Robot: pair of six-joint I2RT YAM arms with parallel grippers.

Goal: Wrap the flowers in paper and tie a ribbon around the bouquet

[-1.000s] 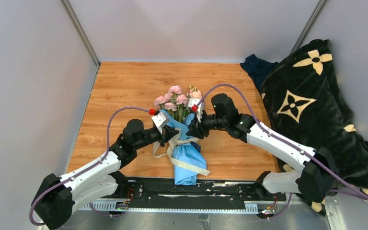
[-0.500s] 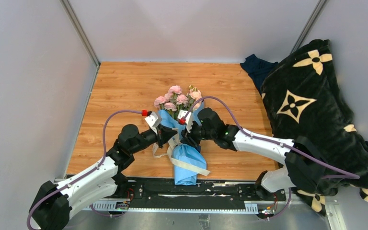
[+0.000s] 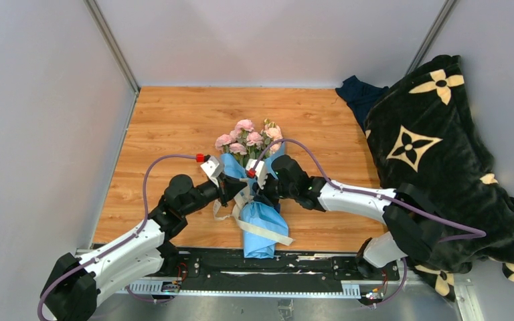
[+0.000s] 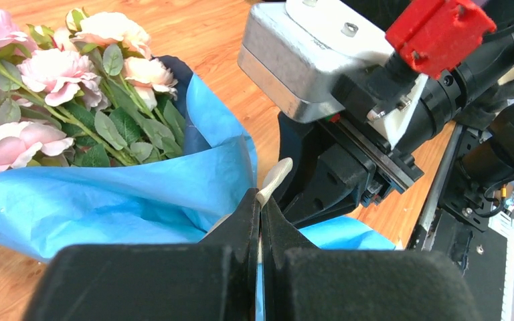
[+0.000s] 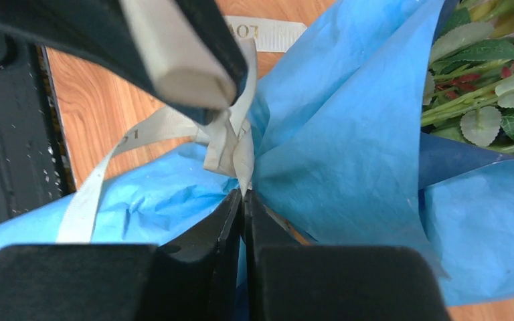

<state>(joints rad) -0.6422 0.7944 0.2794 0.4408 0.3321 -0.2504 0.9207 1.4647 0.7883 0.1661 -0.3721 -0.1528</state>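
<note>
Bouquet (image 3: 262,219) near-to-far, roses (image 3: 244,138) far; left hand (image 4: 261,204), right hand (image 5: 244,195) tight on ribbon (image 5: 167,124).

A robot lab test cell: plain pale grey wall panels (image 3: 40,100) joined by slim metal corner posts (image 3: 112,43) box in a wood-grain tabletop (image 3: 174,120); along the bottom edge runs a black metal mounting rail (image 3: 308,267) with loose cabling; a black plush blanket with cream flower motifs (image 3: 435,147) drapes the right side
</note>
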